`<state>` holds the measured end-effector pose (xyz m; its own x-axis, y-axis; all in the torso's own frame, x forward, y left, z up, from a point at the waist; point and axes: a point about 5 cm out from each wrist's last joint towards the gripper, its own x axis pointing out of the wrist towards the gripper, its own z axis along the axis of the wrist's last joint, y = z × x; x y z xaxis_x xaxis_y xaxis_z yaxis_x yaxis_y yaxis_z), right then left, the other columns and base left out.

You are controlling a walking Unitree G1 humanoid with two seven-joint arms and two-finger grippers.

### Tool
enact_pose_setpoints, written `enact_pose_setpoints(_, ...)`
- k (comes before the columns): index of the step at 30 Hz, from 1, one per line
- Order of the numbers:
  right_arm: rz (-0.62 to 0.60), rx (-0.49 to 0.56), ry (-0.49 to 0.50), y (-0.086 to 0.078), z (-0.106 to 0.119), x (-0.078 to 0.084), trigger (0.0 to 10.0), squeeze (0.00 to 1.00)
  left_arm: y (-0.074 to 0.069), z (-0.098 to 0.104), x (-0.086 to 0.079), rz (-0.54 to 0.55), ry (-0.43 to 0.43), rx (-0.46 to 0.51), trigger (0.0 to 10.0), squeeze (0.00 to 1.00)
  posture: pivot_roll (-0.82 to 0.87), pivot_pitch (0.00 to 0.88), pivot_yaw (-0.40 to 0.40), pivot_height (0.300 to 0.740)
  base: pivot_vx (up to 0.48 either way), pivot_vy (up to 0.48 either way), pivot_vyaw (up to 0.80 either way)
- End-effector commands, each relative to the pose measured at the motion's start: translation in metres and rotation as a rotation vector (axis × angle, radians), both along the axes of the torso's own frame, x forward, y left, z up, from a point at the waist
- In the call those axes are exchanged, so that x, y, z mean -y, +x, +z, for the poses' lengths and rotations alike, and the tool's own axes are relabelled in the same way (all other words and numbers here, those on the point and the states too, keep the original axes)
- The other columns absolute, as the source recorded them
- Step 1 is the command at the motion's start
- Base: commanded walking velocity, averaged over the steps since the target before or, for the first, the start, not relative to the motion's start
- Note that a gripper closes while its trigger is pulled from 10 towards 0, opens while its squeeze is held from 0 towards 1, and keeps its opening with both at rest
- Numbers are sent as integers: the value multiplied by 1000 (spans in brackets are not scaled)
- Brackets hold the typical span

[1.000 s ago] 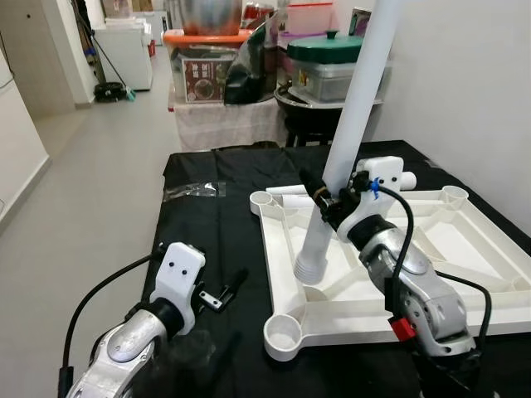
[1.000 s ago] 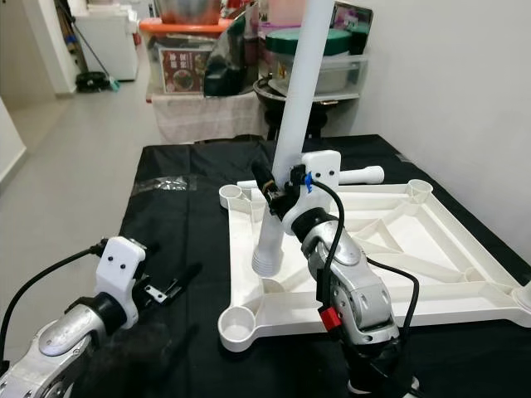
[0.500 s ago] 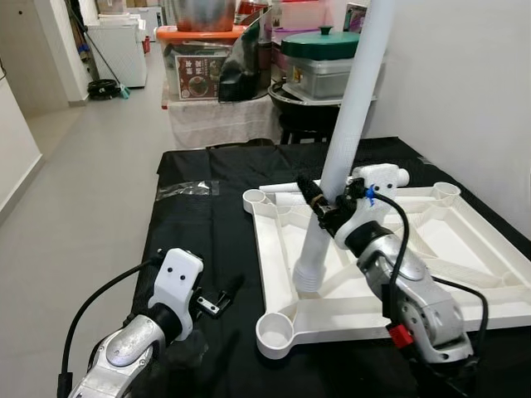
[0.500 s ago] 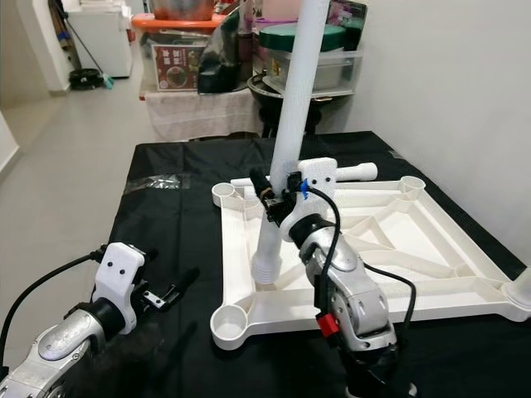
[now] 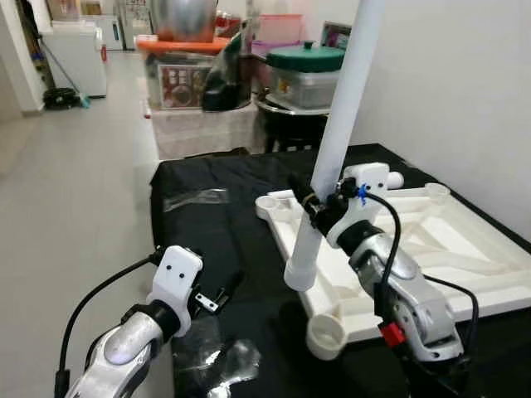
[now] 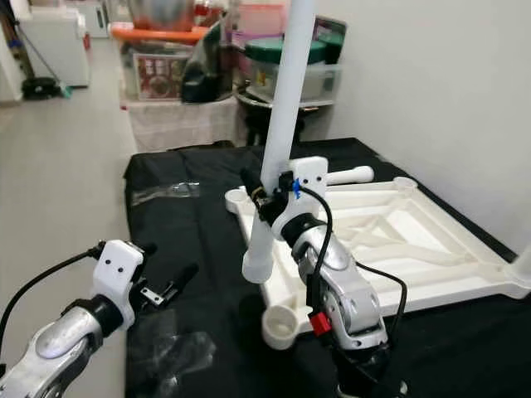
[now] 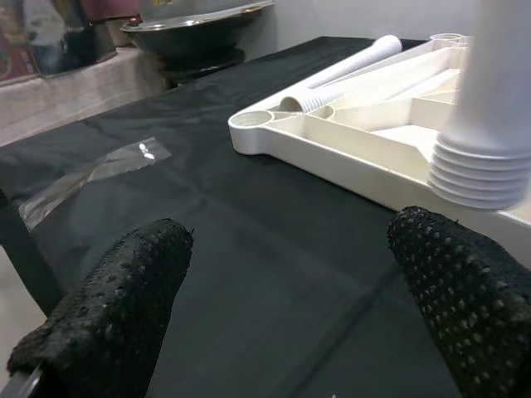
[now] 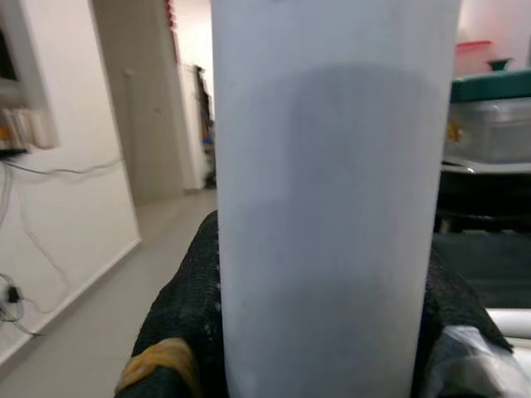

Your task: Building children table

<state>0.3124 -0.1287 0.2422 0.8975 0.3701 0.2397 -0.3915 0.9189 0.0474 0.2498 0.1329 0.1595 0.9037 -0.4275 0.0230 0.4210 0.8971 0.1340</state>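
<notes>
My left claw [image 5: 217, 296] hangs low over the desk's [image 5: 241, 215] near left part, its two black fingers [image 7: 116, 315] spread apart with nothing between them, bare black cloth beneath. A little past it, toward the far left of the desk, a scrap of clear plastic wrap [image 5: 196, 197] lies flat on the cloth, and another crumpled piece [image 5: 217, 365] sits at the near edge just under my left wrist.

To the right of that claw, the white table leg [image 5: 330, 149] stands tilted, its top leaning away to the right and rising out of the frame. My right claw [image 5: 310, 209] is clamped around it low down, one black finger [image 8: 187, 323] on each side of the tube, well above the ribbed end. That ribbed end [image 5: 299, 275] hangs just at the left rim of the white table frame [image 5: 431, 240], between its far left corner socket [image 5: 268, 205] and its near left corner socket [image 5: 325, 336]; I cannot tell whether it touches the rim.

The frame lies upside down across the right half of the desk, ribs showing. A second white leg [image 6: 348, 175] lies along its far edge, just behind my right wrist.
</notes>
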Motion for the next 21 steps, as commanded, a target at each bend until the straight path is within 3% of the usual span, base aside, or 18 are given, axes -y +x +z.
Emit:
enact_pose_setpoints(1,-2,4,4,1,1,0,10000,0,0,-1,-1,3,3,-5,10000,0,73,0,-38,740,0,0,0)
enact_pose_setpoints(7,-16,2,10,2,0,2,10000,0,-1,-2,2,-9,1,-6,10000,0,70,0,-39,740,-203,0,0)
enact_pose_setpoints(21,-43,8,12,3,1,3,10000,0,5,-1,0,30,33,27,10000,0,64,0,-38,740,0,0,0)
